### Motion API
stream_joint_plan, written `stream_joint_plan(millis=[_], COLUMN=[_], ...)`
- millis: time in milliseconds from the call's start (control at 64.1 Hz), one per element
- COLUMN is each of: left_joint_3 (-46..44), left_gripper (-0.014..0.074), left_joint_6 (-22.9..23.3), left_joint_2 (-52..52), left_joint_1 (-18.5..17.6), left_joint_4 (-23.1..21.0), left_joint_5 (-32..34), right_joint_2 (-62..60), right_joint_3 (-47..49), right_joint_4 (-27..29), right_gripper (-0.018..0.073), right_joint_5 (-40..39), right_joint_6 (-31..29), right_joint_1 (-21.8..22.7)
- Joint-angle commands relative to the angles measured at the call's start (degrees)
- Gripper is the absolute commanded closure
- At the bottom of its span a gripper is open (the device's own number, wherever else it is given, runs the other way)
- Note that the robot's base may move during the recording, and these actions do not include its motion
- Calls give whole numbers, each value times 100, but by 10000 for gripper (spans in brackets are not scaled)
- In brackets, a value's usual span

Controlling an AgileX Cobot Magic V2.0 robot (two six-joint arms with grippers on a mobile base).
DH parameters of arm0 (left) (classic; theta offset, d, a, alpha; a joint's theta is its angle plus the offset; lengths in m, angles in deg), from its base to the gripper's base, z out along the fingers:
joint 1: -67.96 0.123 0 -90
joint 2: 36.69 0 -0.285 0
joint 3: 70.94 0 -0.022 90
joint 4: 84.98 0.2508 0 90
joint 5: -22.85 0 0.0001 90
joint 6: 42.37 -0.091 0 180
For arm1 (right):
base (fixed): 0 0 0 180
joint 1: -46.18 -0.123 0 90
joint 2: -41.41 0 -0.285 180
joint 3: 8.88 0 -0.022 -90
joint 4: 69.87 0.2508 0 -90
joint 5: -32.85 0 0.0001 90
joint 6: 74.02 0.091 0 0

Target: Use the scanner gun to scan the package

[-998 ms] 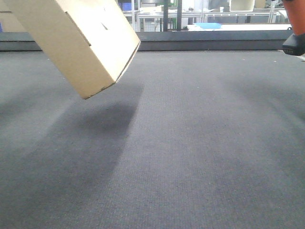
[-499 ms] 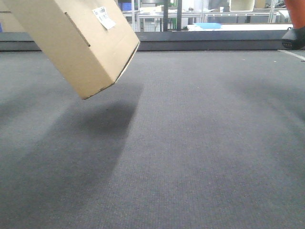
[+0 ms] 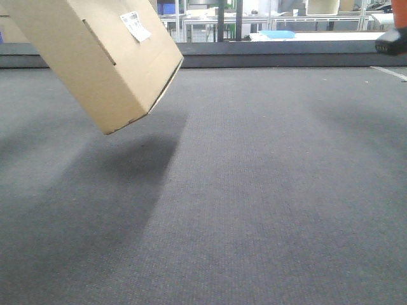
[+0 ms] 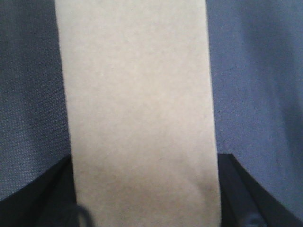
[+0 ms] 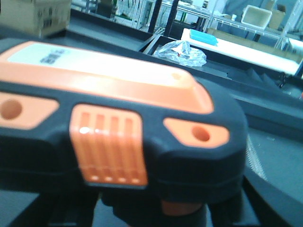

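Note:
The package [image 3: 102, 57] is a tan cardboard box held tilted above the grey mat at the upper left of the front view, with its white barcode label [image 3: 135, 25] on the upward broad side. In the left wrist view the package [image 4: 137, 104] fills the middle, and my left gripper [image 4: 144, 194] is shut on it, with black fingers [image 4: 45, 194] on both sides. The scanner gun [image 5: 118, 123], black and orange, fills the right wrist view, and my right gripper [image 5: 156, 213], mostly hidden under it, holds it. Its black base [image 3: 391, 42] shows at the front view's upper right edge.
A grey carpeted surface [image 3: 241, 190] stretches ahead to a dark raised edge [image 3: 273, 54]. Behind it stand metal racks and a blue tray [image 3: 278, 33]. The right wrist view shows a clear plastic bag [image 5: 182, 51], a carton [image 5: 38, 16] and a white bin [image 5: 258, 14].
The package has kept its tilt, and it shifted slightly left. The scanner gun's base rose toward the upper right corner.

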Motion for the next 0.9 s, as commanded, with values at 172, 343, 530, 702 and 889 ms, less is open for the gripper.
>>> stream_joint_plan(millis=[172, 343, 530, 702, 889], left_joint_3=[-57, -57, -57, -57, -57], left_gripper=[707, 707, 707, 707, 707], left_joint_6=[23, 23, 23, 23, 23], left_joint_2=[-95, -95, -95, -95, -82], left_joint_1=[-40, -40, -40, -40, -40], left_joint_4=[-38, -38, -38, -29, -18], left_joint_5=[24, 24, 24, 24, 24], right_joint_2=[-558, -753, -775, -707, -238], right_joint_3=[-148, -819, -1744, -2299, -2394], right_joint_4=[191, 191, -98, -128, -230], right_gripper=[721, 721, 721, 721, 721], right_joint_5=[-5, -743, -1712, -2613, -3311], right_joint_6=[903, 1520, 1914, 2155, 2185], right_joint_1=[-9, -9, -9, -9, -9])
